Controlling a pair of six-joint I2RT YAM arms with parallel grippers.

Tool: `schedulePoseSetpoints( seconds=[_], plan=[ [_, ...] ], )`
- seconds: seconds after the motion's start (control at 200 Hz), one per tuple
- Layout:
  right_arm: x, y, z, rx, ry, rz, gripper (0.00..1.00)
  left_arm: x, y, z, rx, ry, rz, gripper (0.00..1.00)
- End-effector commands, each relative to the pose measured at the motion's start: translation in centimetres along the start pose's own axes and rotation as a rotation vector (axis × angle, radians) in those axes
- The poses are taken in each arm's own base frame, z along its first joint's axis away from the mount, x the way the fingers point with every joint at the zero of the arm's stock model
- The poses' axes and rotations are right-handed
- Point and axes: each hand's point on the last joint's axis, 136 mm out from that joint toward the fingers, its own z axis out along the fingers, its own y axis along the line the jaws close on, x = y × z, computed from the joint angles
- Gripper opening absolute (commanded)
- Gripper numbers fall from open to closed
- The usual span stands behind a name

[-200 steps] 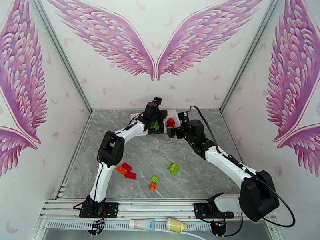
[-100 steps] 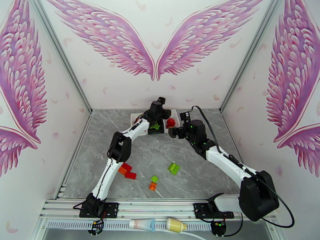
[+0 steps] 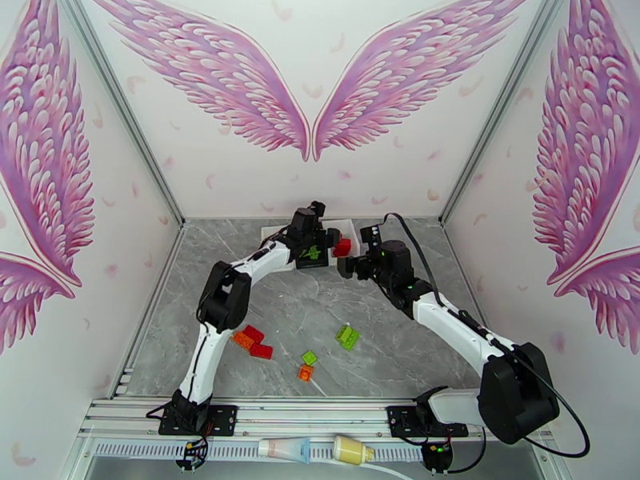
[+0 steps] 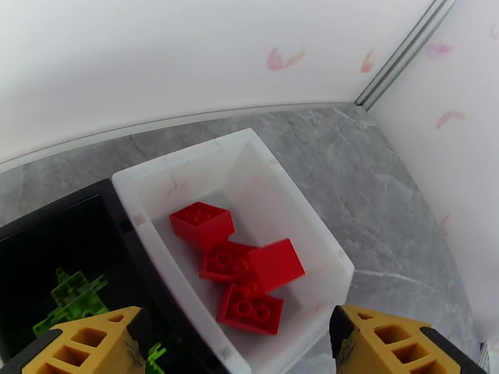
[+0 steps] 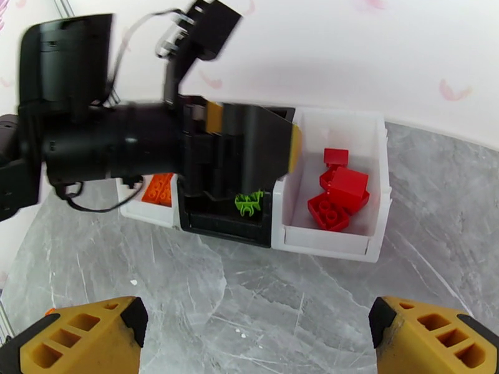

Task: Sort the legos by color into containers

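Grey marbled worktop (image 3: 384, 314) under white walls painted with big pink wings (image 3: 312, 90). At the back, three containers (image 5: 324, 244) joined in a row: white, black, white. Above the right end of that row, the left tool (image 4: 238, 335), yellow fingers (image 4: 93, 344) spread wide, nothing pinched between them. Straight down from there, inside the right white box: four red legos (image 4: 249, 275) heaped together on the floor, one tilted on top of the rest. In the black middle box, bright green pieces (image 5: 248, 202) close to the near wall. In the left white box, an orange brick (image 5: 157, 188), partly hidden behind the left arm's dark body.

Just off the near right corner of the containers, the right tool (image 5: 256, 335), facing the row, jaws spread wide too and empty, clear of the boxes.

And well out on the near side of the containers, loose on the worktop: off to the left, two red bricks (image 3: 261, 350) with an orange one (image 3: 243, 340) touching them; out from the right box, a green piece (image 3: 347, 337); farther still from the row, a small green brick (image 3: 309, 358) with another orange brick (image 3: 305, 373) just beside it.
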Motion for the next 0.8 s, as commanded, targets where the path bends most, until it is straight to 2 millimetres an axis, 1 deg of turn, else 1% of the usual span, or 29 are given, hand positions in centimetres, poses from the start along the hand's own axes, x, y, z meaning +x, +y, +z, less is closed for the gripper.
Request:
schedulePoseSetpoints(
  seconds=[0.0,0.045,0.09,0.11,0.125,0.25,0.295,0.33,0.34,0.365,0.5,0.65,0.73,0.795],
  plan=[
    [0.4,0.3,-0.4,-0.006,0.060,0.005,0.99,-4.5,-1.6,-5.2,0.015,-0.142,0.043,0.86],
    [0.8,0.4,-0.4,-0.001,0.085,-0.004,0.99,-3.9,-1.3,-6.2,0.004,-0.138,0.048,0.88],
    [1.6,0.6,-0.5,0.004,0.129,-0.024,0.99,-3.7,-1.3,-7.4,-0.001,-0.143,0.055,0.89],
    [2.1,0.7,-0.5,0.010,0.155,-0.035,0.99,-3.1,-1.0,-7.6,-0.009,-0.134,0.056,0.90],
    [2.3,0.7,-0.5,0.016,0.169,-0.046,0.99,-3.1,-1.0,-8.1,-0.010,-0.138,0.058,0.91],
    [5.8,1.6,-1.1,0.034,0.340,-0.120,0.99,-1.3,-0.2,-10.6,-0.038,-0.123,0.061,0.97],
    [7.0,2.1,-1.5,0.040,0.401,-0.157,0.99,-0.6,0.2,-11.2,-0.050,-0.109,0.054,0.97],
    [7.9,2.4,-1.8,0.048,0.446,-0.192,0.99,-0.8,0.5,-11.8,-0.059,-0.113,0.048,0.98],
    [8.1,2.5,-1.9,0.052,0.458,-0.204,0.99,0.3,1.0,-11.8,-0.068,-0.091,0.043,0.98],
    [8.5,2.7,-2.2,0.061,0.486,-0.235,0.99,0.9,1.5,-12.0,-0.077,-0.079,0.033,0.98],
    [10.9,3.5,-3.9,0.094,0.663,-0.394,1.00,2.1,3.7,-13.2,-0.115,-0.063,-0.015,0.99],
    [13.6,4.2,-5.0,0.069,0.843,-0.568,1.00,2.3,5.5,-14.1,-0.141,-0.074,-0.047,0.99],
    [14.8,4.3,-5.0,0.053,0.910,-0.641,0.99,2.2,6.0,-14.5,-0.150,-0.083,-0.052,0.99],
    [15.6,4.6,-4.7,0.035,0.954,-0.657,0.99,2.1,6.3,-14.7,-0.156,-0.084,-0.055,0.99]
  ],
)
